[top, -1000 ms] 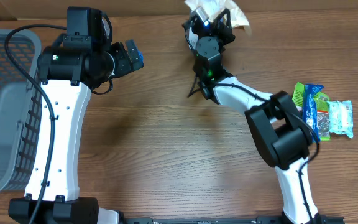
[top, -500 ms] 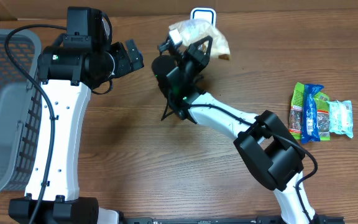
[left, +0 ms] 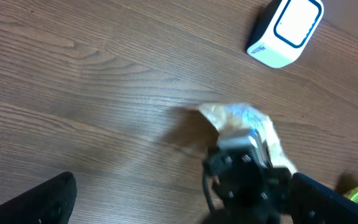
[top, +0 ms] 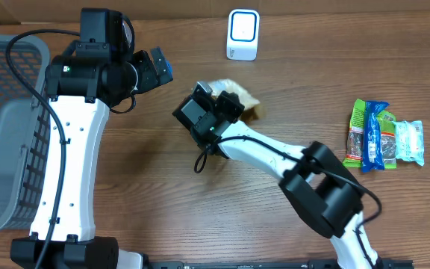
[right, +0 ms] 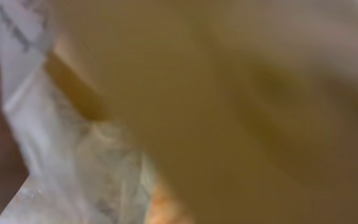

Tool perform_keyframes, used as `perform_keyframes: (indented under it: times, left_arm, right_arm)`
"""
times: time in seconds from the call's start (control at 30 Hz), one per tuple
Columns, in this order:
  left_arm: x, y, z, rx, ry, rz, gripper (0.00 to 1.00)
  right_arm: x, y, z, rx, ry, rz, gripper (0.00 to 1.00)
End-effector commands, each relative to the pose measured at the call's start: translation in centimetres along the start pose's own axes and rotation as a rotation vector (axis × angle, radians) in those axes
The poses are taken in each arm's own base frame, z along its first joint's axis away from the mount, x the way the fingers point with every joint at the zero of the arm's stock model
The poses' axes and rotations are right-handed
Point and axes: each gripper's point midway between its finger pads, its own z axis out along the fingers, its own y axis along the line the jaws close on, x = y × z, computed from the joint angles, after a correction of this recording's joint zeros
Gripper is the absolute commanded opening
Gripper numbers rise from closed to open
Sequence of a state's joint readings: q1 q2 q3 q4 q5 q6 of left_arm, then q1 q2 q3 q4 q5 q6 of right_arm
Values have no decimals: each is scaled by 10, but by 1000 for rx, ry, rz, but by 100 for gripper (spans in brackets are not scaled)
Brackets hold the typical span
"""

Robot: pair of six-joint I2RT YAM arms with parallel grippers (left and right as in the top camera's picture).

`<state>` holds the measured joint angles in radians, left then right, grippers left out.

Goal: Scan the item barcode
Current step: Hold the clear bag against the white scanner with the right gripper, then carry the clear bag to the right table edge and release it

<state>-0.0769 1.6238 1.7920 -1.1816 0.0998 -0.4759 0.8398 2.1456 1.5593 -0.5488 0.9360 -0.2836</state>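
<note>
Right tool carried packet away from scanner; labels unreadable.

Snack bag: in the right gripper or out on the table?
In. Right gripper jaws shut on the snack bag; it fills the right wrist view.

Snack bag: crumpled clear-and-tan plastic, lumpy, near mid-table, at 6 o'clock from the scanner and well apart from it. Label unreadable, right wrist view is all blur. Scanner: small white box with a blue-rimmed face, at the table's 12 o'clock edge.
</note>
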Motion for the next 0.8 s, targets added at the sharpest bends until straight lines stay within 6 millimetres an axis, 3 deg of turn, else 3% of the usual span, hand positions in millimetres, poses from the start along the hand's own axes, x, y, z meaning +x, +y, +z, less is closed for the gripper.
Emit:
perform_keyframes:
  times: [0.0, 0.1, 0.23, 0.4, 0.47, 0.6, 0.77]
  left_arm:
    - [-1, 0, 3, -6, 0, -2, 100]
    - [-1, 0, 3, -6, 0, -2, 100]
    - [-1, 0, 3, -6, 0, -2, 100]
    - [-1, 0, 3, -6, 0, -2, 100]
    - [-1, 0, 3, -6, 0, -1, 100]
    - [-1, 0, 3, -6, 0, -2, 100]
    - [-1, 0, 3, -6, 0, -2, 100]
  right_arm:
    - [-30, -39, -56, -227, -128, 357, 4]
    - [-28, -56, -85, -423, -155, 436, 4]
    - [-13, -101, -112, -624, -173, 594, 4]
    - [30, -174, -115, -708, -116, 908, 4]
    - [62, -206, -106, -685, -52, 1068, 4]
    - [152, -259, -78, -526, 152, 1399, 4]
    - [261, -288, -52, -326, 415, 1665, 4]
